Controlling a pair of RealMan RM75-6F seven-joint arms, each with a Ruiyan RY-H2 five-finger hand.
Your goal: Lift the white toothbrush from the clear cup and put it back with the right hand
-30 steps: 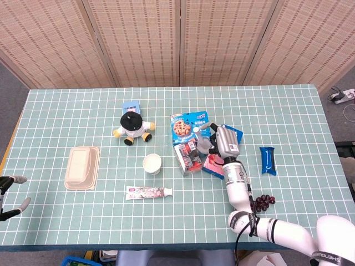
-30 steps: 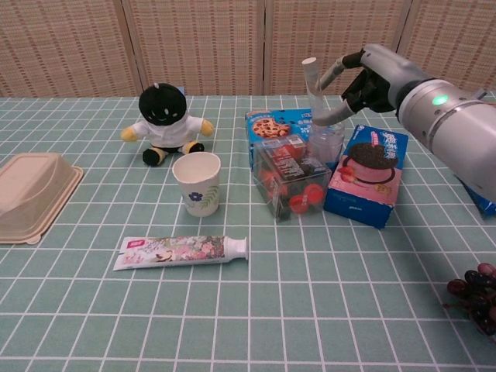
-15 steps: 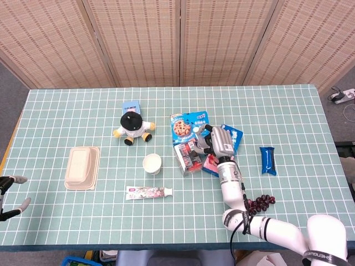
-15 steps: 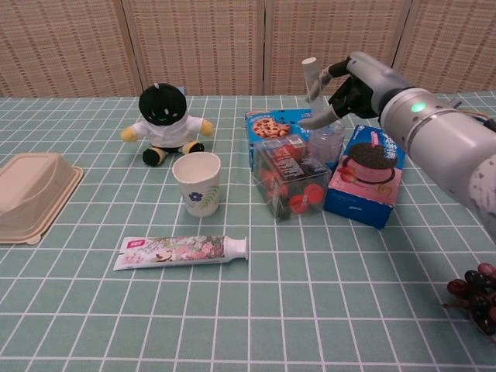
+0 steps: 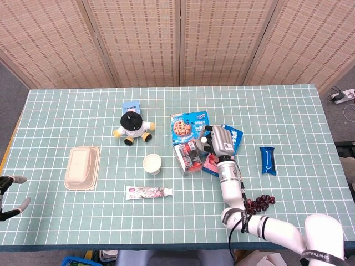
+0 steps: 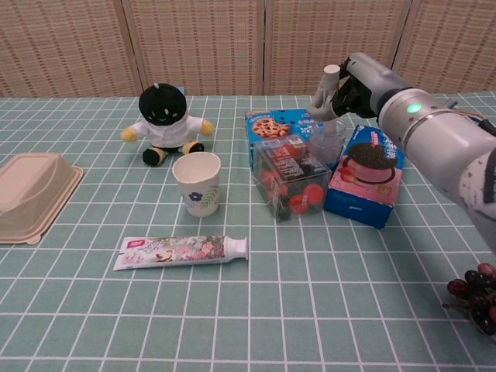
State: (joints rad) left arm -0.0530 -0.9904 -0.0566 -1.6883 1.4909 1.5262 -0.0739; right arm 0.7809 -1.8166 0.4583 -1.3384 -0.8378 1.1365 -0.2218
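Right hand (image 6: 358,81): fingers curled around the top of the white toothbrush (image 6: 326,87), thumb and fingers closed on the shaft. The toothbrush stands tilted, its upper end above the hand's fingers, its lower part in the clear cup (image 6: 326,141). From the head view the hand (image 5: 220,141) covers the cup and the brush's white top end shows between the fingers.

Pose: right forearm comes in from the right edge of the chest view, sloping up to the hand, palm facing left toward the cup. A green light shows on the wrist.

Left hand (image 5: 10,197): only fingertips show at the left edge of the head view, spread apart, holding nothing, well away from everything else.

Surroundings: the cup is hemmed in. The clear box of red fruit (image 6: 292,178) is just in front-left, the blue cookie box (image 6: 270,124) to its left, the Oreo box (image 6: 367,176) just to the right. Paper cup (image 6: 198,183), plush doll (image 6: 165,115), toothpaste tube (image 6: 183,251) and lidded takeaway container (image 6: 31,193) lie further left on the gridded table (image 6: 325,310). Grapes (image 6: 477,294) sit near the right front edge; a blue packet (image 5: 267,159) lies right of the hand. Open table remains in front.
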